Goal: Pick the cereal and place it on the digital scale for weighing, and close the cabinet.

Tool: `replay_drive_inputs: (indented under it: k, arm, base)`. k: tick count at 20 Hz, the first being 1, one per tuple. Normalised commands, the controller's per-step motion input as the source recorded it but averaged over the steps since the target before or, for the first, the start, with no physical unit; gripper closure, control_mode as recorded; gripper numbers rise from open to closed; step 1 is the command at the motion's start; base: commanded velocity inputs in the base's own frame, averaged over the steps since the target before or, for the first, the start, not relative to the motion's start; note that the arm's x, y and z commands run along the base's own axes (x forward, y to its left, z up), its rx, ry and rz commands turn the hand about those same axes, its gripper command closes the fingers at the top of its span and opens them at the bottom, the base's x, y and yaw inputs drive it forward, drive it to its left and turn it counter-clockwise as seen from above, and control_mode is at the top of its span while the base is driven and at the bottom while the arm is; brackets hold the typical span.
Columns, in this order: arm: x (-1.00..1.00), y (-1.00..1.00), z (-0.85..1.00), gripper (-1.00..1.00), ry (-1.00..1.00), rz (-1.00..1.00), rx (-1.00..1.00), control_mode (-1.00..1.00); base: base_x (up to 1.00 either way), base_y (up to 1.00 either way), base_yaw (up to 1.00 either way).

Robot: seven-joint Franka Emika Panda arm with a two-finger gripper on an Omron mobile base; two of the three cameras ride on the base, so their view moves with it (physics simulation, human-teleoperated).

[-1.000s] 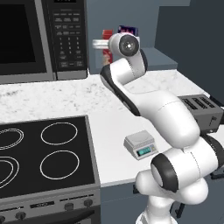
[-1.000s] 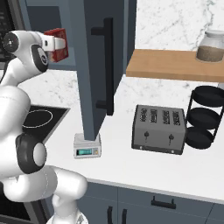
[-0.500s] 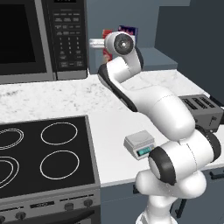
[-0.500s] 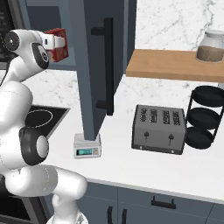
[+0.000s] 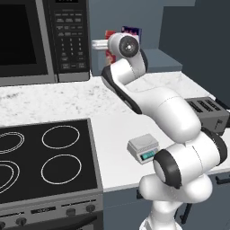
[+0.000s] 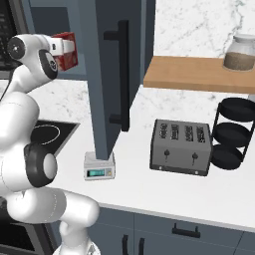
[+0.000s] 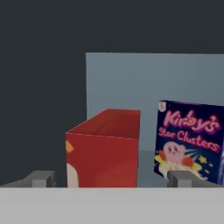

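Observation:
The cereal (image 7: 105,148), a red box, stands on the shelf inside the open cabinet (image 6: 107,74). In the hand view it lies straight ahead, framed by my two fingertips (image 7: 41,178). My gripper (image 7: 111,179) is open and level with the box, just short of it, with nothing held. In the right base view my hand sits at the cereal (image 6: 68,50); in the left base view my wrist covers most of the cereal (image 5: 108,50). The digital scale (image 5: 143,148) rests on the counter near my base, under the open door's edge (image 6: 99,167).
A dark blue box (image 7: 190,140) stands right of the cereal on the same shelf. The cabinet door's black bar handle (image 6: 123,74) faces the toaster (image 6: 182,147). A microwave (image 5: 40,40) and stovetop (image 5: 45,157) lie left. A wooden shelf (image 6: 199,74) with a jar (image 6: 239,52) and a black rack (image 6: 234,134) lie right.
My hand has pushed further toward the cabinet shelf and the cereal. The jaws have stayed open, and nothing else has moved.

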Motion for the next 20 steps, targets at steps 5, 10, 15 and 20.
replay_drive_inputs:
  k: [5, 10, 15, 20]
  arm:
    - [0.05, 0.00, 0.00, -1.00, 0.00, 0.00, 0.00, -1.00]
    - [0.00, 0.00, 0.00, -1.00, 0.00, 0.00, 0.00, -1.00]
    - [0.00, -0.01, 0.00, -1.00, 0.00, 0.00, 0.00, -1.00]
    - [-0.31, -0.09, 0.01, -1.00, 0.00, 0.01, 0.01, -1.00]
  base:
    - [0.00, 0.00, 0.00]
    - [0.00, 0.00, 0.00]
    - [0.00, 0.00, 0.00]
    - [0.00, 0.00, 0.00]
